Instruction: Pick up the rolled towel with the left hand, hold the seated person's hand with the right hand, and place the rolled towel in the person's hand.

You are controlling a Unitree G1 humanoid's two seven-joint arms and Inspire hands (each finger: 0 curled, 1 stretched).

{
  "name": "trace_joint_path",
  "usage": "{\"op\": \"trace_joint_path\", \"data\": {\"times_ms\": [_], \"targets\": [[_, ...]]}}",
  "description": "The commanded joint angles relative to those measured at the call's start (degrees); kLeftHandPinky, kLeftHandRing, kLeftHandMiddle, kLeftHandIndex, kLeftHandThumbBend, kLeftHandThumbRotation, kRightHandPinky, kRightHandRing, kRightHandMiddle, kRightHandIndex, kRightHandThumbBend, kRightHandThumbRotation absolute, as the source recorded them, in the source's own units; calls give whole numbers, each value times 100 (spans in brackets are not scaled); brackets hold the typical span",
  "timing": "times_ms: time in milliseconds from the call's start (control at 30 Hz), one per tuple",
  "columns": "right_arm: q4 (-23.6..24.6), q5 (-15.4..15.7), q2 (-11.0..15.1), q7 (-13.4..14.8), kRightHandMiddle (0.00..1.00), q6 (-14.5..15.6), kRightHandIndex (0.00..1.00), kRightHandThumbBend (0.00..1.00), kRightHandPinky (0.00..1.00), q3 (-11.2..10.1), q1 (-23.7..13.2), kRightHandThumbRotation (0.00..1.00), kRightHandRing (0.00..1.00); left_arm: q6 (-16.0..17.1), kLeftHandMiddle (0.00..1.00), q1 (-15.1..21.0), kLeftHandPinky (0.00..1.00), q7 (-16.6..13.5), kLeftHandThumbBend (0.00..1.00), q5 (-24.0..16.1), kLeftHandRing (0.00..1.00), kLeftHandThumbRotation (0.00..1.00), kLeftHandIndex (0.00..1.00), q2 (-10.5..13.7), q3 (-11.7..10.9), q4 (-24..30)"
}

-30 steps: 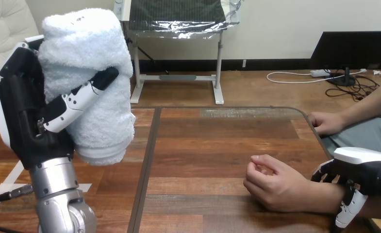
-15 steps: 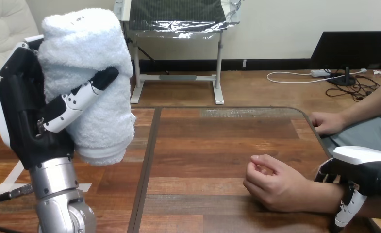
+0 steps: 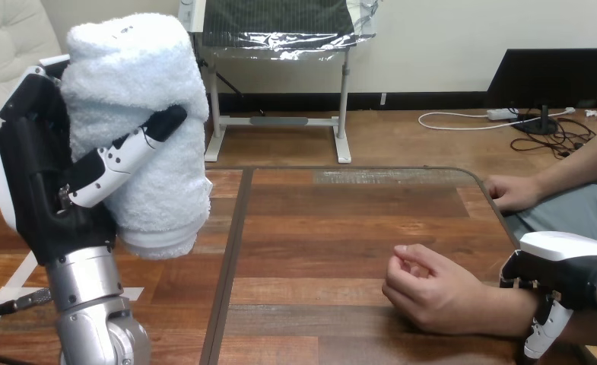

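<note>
Spreading across the middle and lower right, a wooden table (image 3: pixel 341 228) of reddish-brown planks. Running from 11 o'clock down toward 7 o'clock along its left part, a dark seam (image 3: pixel 229 251). Showing at 12 o'clock by its far edge, a paler worn patch (image 3: pixel 390 176). Resting at 3 o'clock, at the table's rounded right edge, the person's hand (image 3: pixel 512 192).
</note>
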State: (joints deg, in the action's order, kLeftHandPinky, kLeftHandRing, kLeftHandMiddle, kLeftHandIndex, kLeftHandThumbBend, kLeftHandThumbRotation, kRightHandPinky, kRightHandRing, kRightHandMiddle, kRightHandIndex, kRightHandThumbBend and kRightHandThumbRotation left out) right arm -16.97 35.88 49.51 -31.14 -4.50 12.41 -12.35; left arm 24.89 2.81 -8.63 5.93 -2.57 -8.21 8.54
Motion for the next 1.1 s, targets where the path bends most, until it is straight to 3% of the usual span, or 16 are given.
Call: {"op": "trace_joint_path", "data": {"times_ms": [0, 300, 600, 1067], "targets": [[-151, -69, -39, 188, 45, -54, 49, 98, 23, -8, 154, 0, 35, 173, 35, 466, 23, -54, 55, -160, 29, 0, 40, 25, -59, -53], [-111, -90, -60, 337, 42, -63, 48, 90, 21, -9, 169, 1, 32, 261, 36, 577, 23, -77, 57, -252, 29, 0, 40, 51, -72, -418], [-158, -306, -91, 590, 37, -285, 47, 87, 18, -121, 202, 1, 27, 314, 36, 681, 24, -32, 57, -225, 30, 0, 40, 6, -54, -682], [-250, -524, -91, 912, 38, -494, 46, 86, 21, -228, 183, 3, 28, 695, 36, 1036, 24, 545, 55, 310, 30, 0, 41, 42, -35, -1582]]}}
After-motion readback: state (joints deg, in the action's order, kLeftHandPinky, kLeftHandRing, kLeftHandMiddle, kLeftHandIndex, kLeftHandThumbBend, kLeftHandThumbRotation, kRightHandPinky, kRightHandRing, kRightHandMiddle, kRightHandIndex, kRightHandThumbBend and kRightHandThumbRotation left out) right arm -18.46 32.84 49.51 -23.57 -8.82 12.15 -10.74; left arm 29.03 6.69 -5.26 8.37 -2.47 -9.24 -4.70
